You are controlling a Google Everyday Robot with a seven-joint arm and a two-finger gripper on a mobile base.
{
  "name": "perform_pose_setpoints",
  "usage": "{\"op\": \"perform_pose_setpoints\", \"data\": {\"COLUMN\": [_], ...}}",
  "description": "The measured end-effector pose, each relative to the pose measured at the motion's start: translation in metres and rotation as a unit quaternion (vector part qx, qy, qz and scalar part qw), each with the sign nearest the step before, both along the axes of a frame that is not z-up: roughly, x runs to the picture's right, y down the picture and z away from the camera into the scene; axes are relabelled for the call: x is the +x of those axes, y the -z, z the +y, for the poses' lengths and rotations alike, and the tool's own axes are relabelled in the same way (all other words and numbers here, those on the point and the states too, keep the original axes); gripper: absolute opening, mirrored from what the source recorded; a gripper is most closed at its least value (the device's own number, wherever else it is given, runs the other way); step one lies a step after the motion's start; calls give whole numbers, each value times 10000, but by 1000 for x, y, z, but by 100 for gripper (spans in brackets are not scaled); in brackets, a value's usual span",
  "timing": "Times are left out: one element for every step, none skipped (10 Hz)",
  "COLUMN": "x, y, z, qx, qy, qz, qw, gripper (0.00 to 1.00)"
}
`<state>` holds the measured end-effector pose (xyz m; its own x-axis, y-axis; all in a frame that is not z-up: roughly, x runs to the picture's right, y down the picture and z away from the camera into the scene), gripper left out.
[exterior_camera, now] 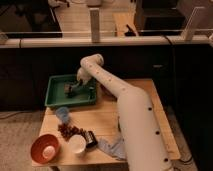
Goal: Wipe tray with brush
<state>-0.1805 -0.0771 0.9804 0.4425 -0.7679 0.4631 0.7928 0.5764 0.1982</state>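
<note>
The shallow green plastic tray (56,95) is set at ten o'clock on the wooden table (107,125). The small dark blocky brush (69,90) is seen mid-tray, under the white arm's gripper (76,87) — likely for wiping — but its hold cannot be told.

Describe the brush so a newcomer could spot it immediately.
Start at the wooden table and find the green tray at its far left corner in the camera view. Inside the tray, right at the gripper on the white arm's end, sits the brush: small, dark and blocky.
</note>
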Motion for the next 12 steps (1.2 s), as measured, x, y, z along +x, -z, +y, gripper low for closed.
{"op": "perform_pose_setpoints", "data": {"x": [-11, -16, -24, -37, -44, -51, -60, -71, -72, -74, -72, -72], "y": [2, 3, 5, 8, 10, 13, 17, 21, 23, 25, 29, 30], "z": [-6, -9, -12, -12, -12, -11, -8, -3, 0, 6, 15, 22], "qx": [54, 94, 141, 183, 218, 233, 213, 151, 144, 142, 133, 113], "qy": [77, 119, 182, 278, 366, 449, 511, 589, 632, 691, 752, 786], "qz": [-88, -139, -197, -272, -332, -410, -543, -695, -736, -752, -687, -656], "qw": [9999, 9998, 9995, 9991, 9985, 9979, 9970, 9957, 9952, 9947, 9947, 9947], "gripper": [0, 0, 0, 0, 0, 0, 0, 0, 0, 0, 0, 0]}}
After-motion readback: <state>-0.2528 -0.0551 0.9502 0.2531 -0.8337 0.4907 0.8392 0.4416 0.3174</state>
